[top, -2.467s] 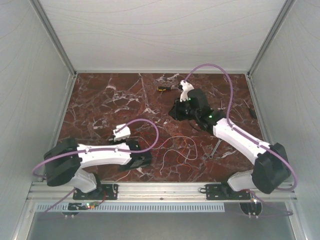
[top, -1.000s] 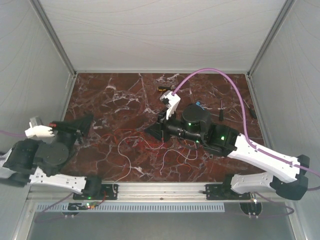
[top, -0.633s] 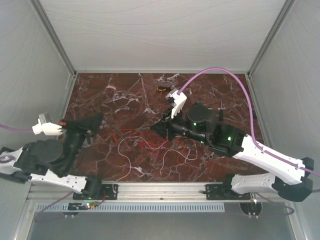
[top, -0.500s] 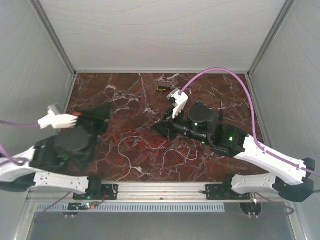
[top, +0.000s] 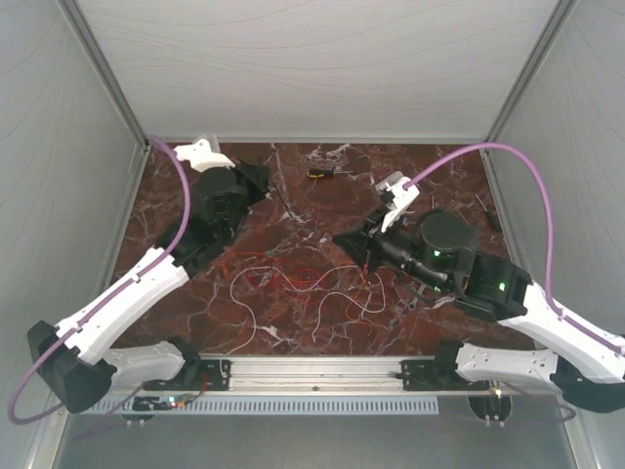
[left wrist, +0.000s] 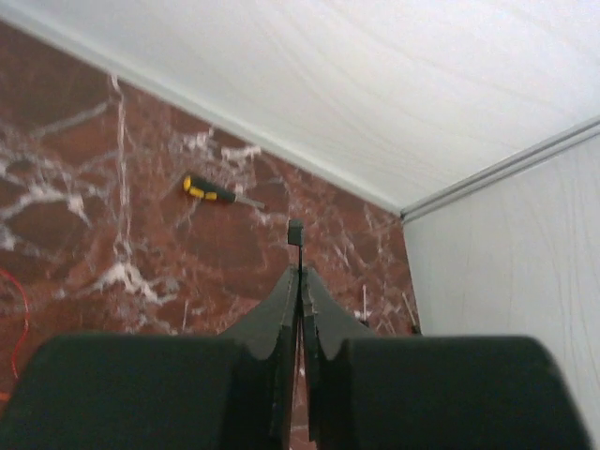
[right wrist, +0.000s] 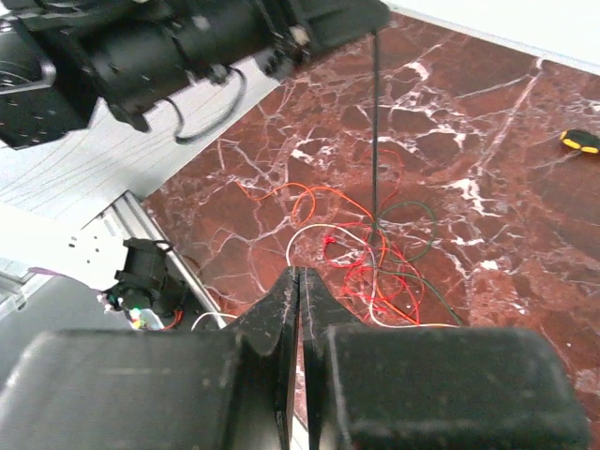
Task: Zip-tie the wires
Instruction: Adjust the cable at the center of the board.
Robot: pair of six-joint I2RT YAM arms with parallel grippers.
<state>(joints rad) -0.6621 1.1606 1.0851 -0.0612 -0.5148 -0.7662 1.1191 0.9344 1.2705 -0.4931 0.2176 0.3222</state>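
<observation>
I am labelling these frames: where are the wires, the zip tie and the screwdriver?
wires (right wrist: 361, 274): right wrist view, red tangle.
zip tie (right wrist: 375, 131): right wrist view, mid-strip.
screwdriver (left wrist: 202, 188): left wrist view, yellow handle.

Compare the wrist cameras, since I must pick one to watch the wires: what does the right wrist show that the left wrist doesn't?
Only right wrist: the wires in a tangle, and the zip tie hanging full-length from the shut left gripper. Only left wrist: the enclosure's far corner; of the wires, just an orange sliver. Both: the zip tie, the yellow-and-black tool, the marble table.
</observation>
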